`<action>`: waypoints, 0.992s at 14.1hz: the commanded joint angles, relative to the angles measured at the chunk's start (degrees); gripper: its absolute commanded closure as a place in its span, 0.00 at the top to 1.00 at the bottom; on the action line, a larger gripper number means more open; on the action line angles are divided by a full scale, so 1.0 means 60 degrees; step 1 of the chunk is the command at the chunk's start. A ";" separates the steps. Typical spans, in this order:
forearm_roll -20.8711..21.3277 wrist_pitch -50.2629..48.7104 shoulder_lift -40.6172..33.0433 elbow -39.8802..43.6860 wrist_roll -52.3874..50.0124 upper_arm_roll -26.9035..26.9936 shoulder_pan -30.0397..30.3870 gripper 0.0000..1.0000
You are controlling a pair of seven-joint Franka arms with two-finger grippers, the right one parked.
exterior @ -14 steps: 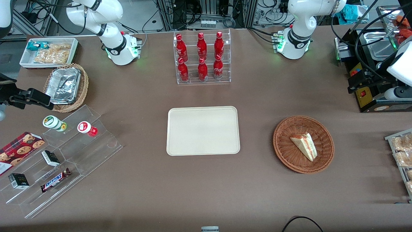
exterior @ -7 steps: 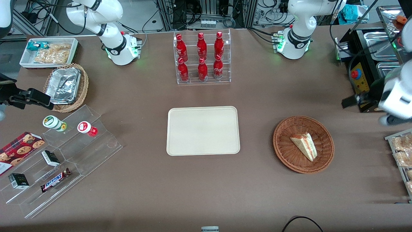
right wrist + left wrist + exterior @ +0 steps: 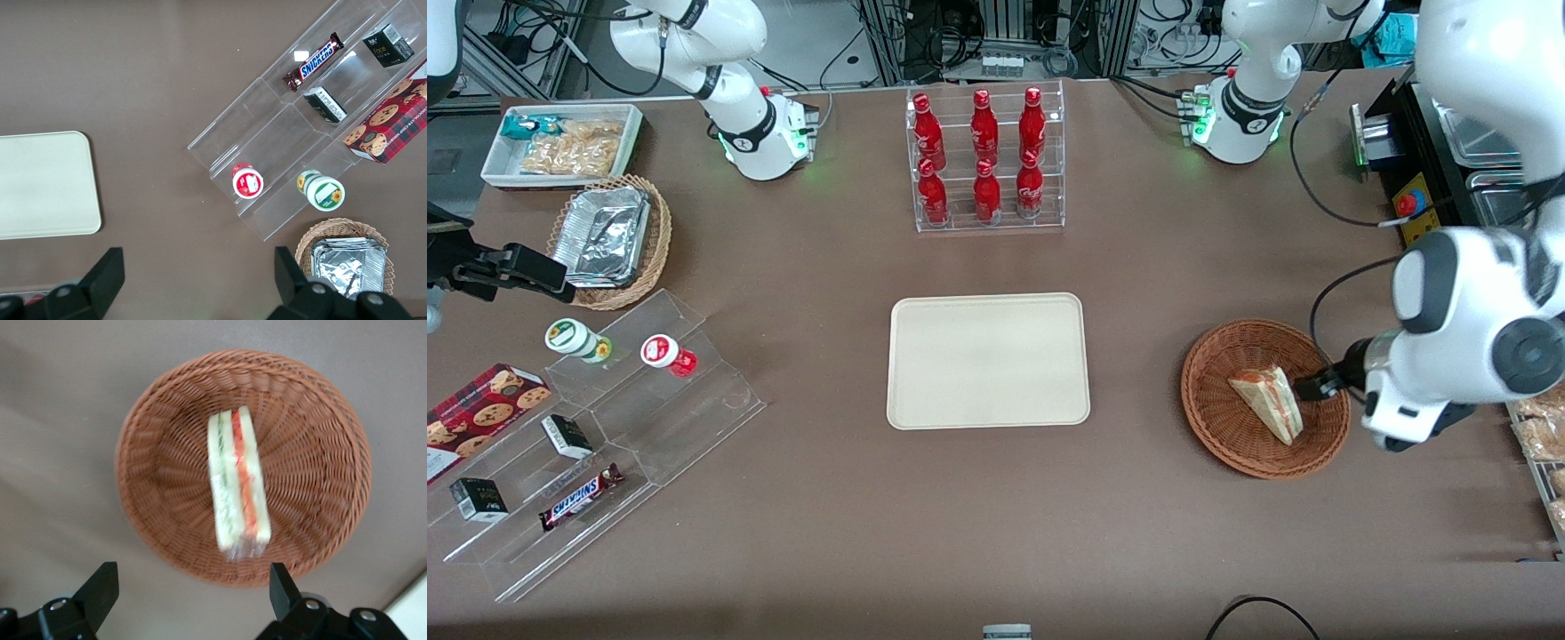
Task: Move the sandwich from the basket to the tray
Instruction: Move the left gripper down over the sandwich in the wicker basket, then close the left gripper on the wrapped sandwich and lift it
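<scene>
right now the sandwich [image 3: 237, 482] lies untouched in the basket [image 3: 167, 420], well apart from the tray [image 3: 988, 360]. my gripper [image 3: 193, 593] hangs above the basket's edge, fingers spread wide and holding nothing. i judge this the approach; next i'd centre over the wedge and descend.

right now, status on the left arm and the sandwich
Gripper open, above the basket, holding nothing. Sandwich lies in the basket, not gripped. Tray bare, nothing between basket and tray.
</scene>
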 commanded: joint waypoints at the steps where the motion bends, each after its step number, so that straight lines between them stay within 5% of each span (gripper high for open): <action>1: -0.0043 0.0587 0.0513 0.0018 -0.0595 -0.0008 -0.0137 1.00; 10: -0.0058 0.3357 0.0587 -0.2165 -0.0830 -0.0008 -0.0137 0.99; 14: -0.0058 0.3373 0.0646 -0.2152 -0.1033 -0.0008 -0.0137 0.32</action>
